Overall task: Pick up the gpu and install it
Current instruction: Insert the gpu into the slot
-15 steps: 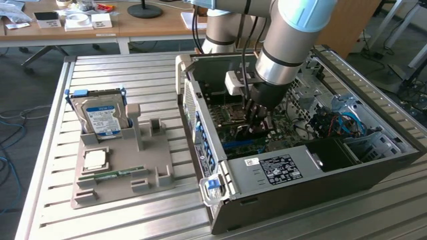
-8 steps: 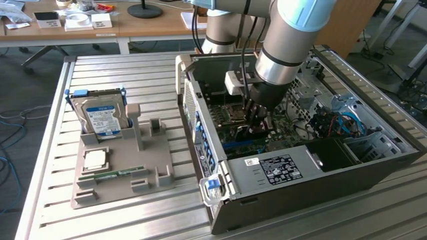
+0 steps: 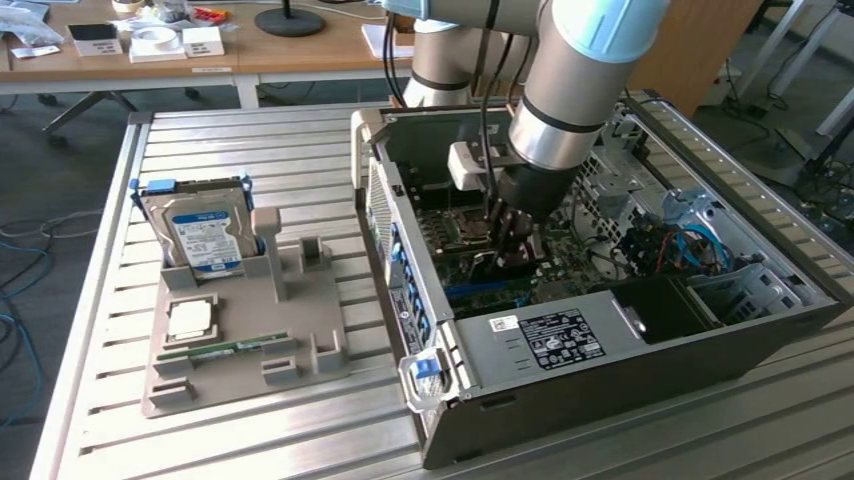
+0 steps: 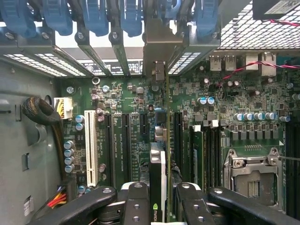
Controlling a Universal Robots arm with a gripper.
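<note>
Black fingers [image 4: 136,206] half-closed — pinching gpu [image 4: 158,183], edge-on

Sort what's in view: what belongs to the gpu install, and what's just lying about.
Job in hand:
- gpu, gripped in the end effector
- motherboard
- open computer case

Lying about:
- hard drive
- processor chip
- RAM stick
- grey holder tray under those three

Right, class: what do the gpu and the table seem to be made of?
The gpu: green board edge, probably fibreglass laminate, beside a matte black cover, likely plastic; its end bracket, pale dull sheet metal. The table: silvery ribbed slats, likely aluminium.
</note>
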